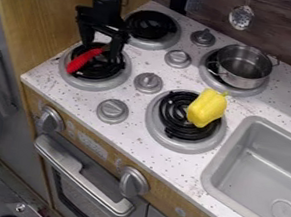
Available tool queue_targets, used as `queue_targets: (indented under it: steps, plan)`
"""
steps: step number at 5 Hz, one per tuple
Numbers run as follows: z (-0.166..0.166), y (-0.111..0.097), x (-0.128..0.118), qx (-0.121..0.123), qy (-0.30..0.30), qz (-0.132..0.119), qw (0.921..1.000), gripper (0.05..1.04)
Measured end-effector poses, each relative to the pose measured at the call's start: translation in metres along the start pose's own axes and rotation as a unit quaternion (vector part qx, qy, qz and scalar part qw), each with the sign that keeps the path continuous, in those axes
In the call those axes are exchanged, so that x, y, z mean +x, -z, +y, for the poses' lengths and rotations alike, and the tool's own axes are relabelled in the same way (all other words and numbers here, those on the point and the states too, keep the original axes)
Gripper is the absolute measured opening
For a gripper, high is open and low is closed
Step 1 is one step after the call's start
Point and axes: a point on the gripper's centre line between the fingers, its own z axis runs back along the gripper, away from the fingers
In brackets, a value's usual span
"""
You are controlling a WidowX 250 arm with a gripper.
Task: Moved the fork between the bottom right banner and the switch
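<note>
My gripper (pixel 101 50) hangs over the left front burner (pixel 76 82) in the camera view, its two fingers spread apart and open. A red-handled utensil, apparently the fork (pixel 81 62), lies slanted across that burner, its upper end between or just below the fingers; whether they touch it I cannot tell. The fork's head is hard to make out near the right finger. A yellow bell pepper (pixel 207 108) rests on the right front burner (pixel 182 144), on its right side. Grey knobs (pixel 149 83) stand between the burners, with another knob (pixel 113 111) nearer the front edge.
A metal pot (pixel 244 67) sits on the right rear burner. The left rear burner (pixel 150 44) is just right of the arm. The sink (pixel 237 142) is at the right. A wooden side wall (pixel 44 1) rises at the left; a slotted spoon (pixel 241 17) hangs behind.
</note>
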Motion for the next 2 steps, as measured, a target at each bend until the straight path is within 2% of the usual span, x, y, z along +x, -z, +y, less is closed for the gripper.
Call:
queue_targets:
  steps: [1,2]
  plan:
    - [0.009,0.006,-0.004,-0.004,0.009,0.007,0.9999,0.992]
    - [0.018,0.020,-0.011,-0.009,-0.001,0.026,0.9996,0.992]
